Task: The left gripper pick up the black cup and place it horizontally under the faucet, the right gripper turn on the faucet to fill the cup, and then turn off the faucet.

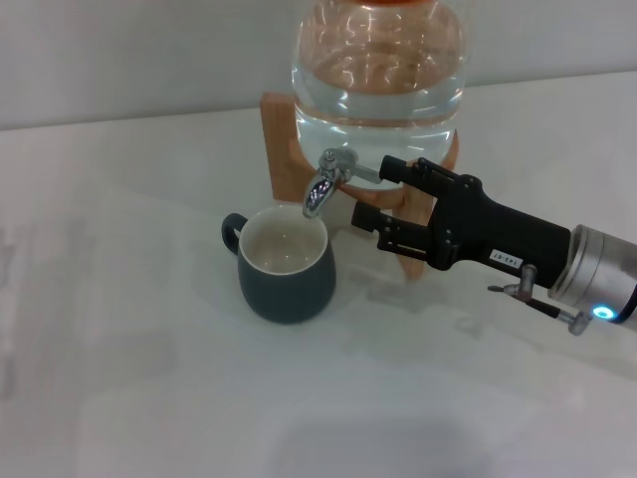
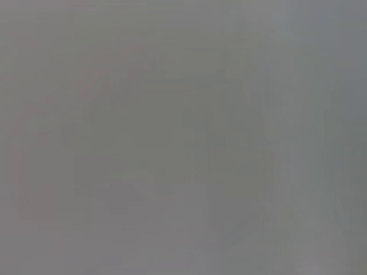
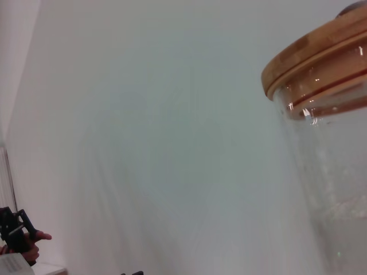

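Note:
The black cup [image 1: 286,265] stands upright on the white table, its cream inside showing and its loop handle pointing to the far left. Its mouth sits just below the spout of the chrome faucet [image 1: 324,182], which is fitted to the clear glass jar [image 1: 378,70] on a wooden stand. No stream of water shows. My right gripper [image 1: 378,195] is open right beside the faucet, one finger [image 1: 396,170] level with the tap's stem and the other lower. The left gripper is out of view; the left wrist view shows only blank grey.
The wooden stand [image 1: 279,139] rises behind the cup. The jar's wooden lid [image 3: 321,54] and glass wall [image 3: 332,189] fill one side of the right wrist view. A small dark shape [image 3: 17,235] shows far off there. The white table [image 1: 149,378] spreads in front.

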